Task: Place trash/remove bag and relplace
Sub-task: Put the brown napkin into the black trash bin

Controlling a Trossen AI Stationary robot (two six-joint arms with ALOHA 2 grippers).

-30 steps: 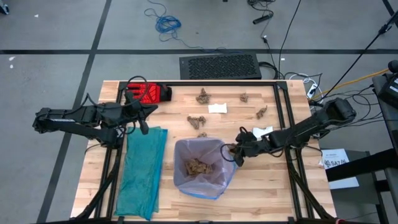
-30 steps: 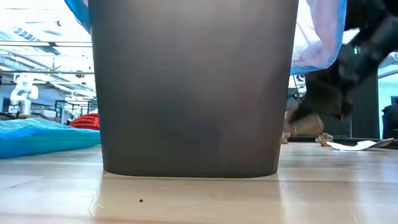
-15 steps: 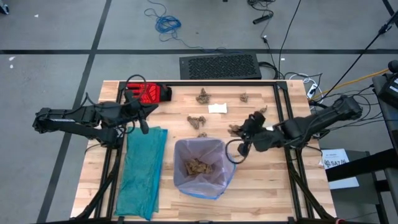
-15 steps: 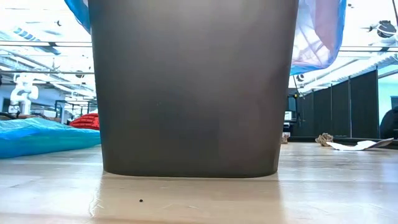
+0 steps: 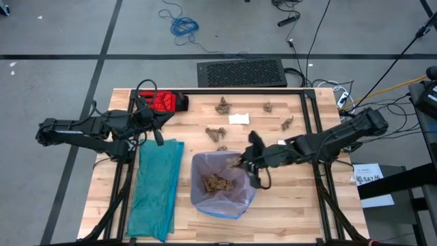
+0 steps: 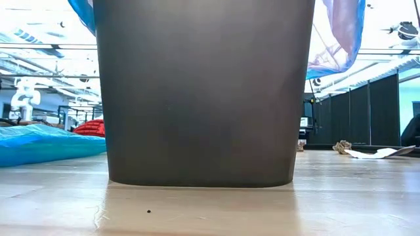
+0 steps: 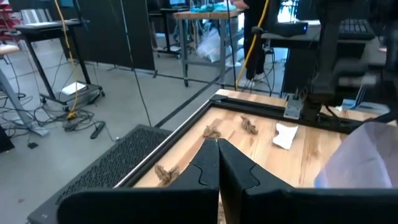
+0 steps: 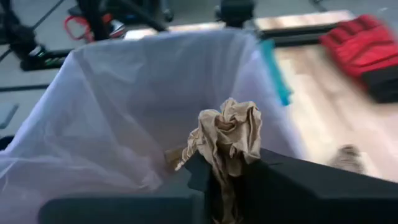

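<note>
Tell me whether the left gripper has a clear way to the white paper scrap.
Probably yes: the left gripper is held above the table near the red glove, and only bare table lies between it and the white paper scrap.

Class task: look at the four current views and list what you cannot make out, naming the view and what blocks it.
1. Low view: the bin fills the picture and hides the trash behind it and both arms.
2. Right wrist view: the brown paper wad covers the gap between the right gripper fingers.
3. Right wrist view: the bag bottom is cut off by the fingers.

wooden table (image 5: 287, 205), bin (image 6: 203, 92), teal bag (image 5: 156, 188), paper wads (image 5: 222, 105)
</note>
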